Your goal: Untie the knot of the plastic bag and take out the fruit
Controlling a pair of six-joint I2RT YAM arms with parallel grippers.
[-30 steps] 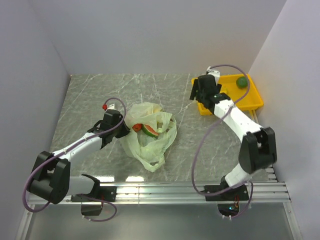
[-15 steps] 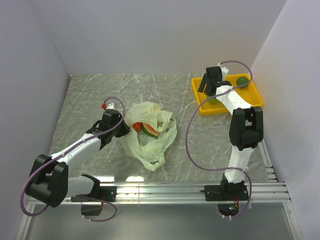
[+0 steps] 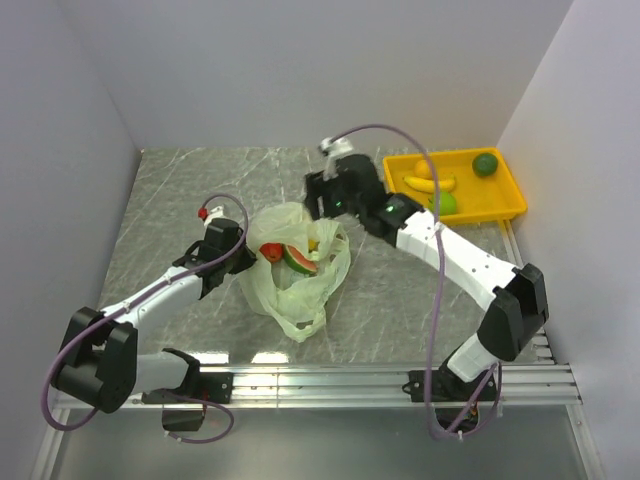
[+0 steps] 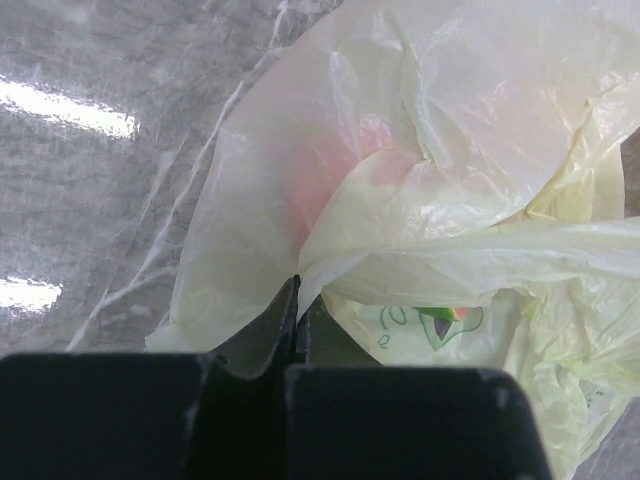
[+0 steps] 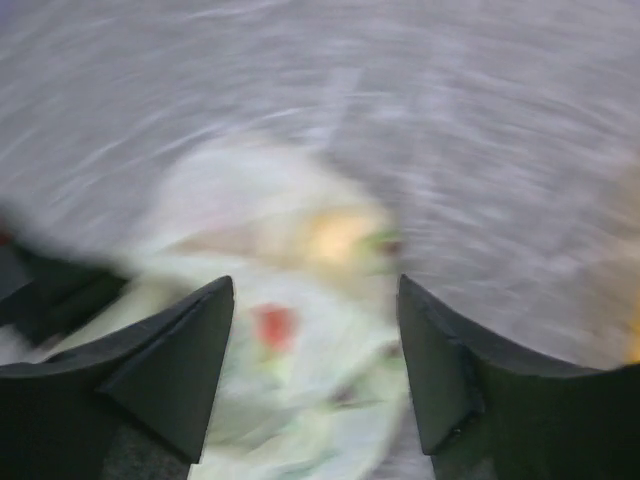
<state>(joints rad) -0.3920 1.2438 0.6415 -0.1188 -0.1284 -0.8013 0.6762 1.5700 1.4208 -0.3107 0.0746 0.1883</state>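
Unloading step: your left gripper pinches the rim of the crinkly pale green plastic bag lying mid-way across the grey marbled table, your right gripper hangs open above it, so next lower it squarely onto the red watermelon slice inside.

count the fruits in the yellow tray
4: dark green round fruit at the far right corner, small orange fruit and banana at the left end, light green apple by the near rim. The arm may hide more.
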